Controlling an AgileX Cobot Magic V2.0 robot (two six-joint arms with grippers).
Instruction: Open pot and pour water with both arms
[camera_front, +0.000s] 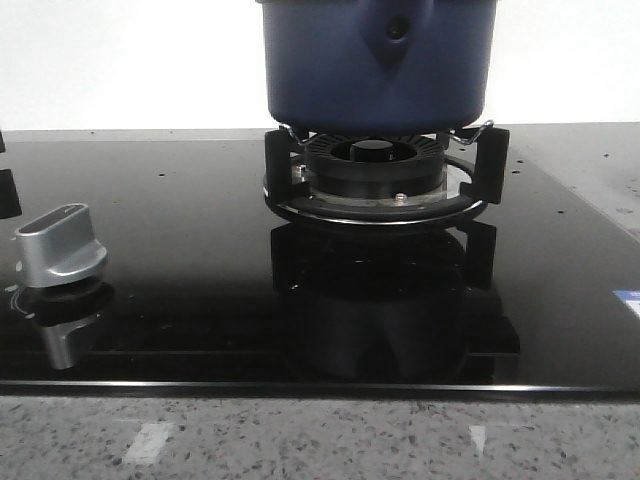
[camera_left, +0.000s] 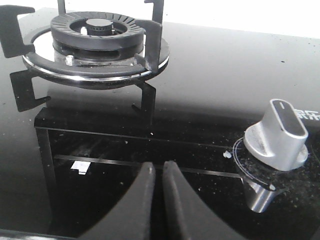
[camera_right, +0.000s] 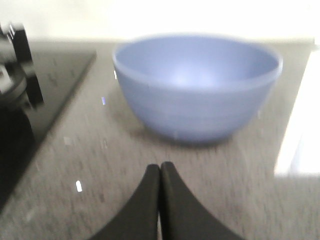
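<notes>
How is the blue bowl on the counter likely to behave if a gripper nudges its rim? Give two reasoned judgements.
The bowl narrows to a small base below a wide rim, so a rim push would probably rock or tip it. Its walls look smooth and it looks empty, so it is likely light and may slide on the counter.

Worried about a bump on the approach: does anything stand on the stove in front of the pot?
Nothing visible does. The glass in front of the pot and its burner carries nothing, only reflections. The knob sits well off to the left, clear of a straight approach.
</notes>
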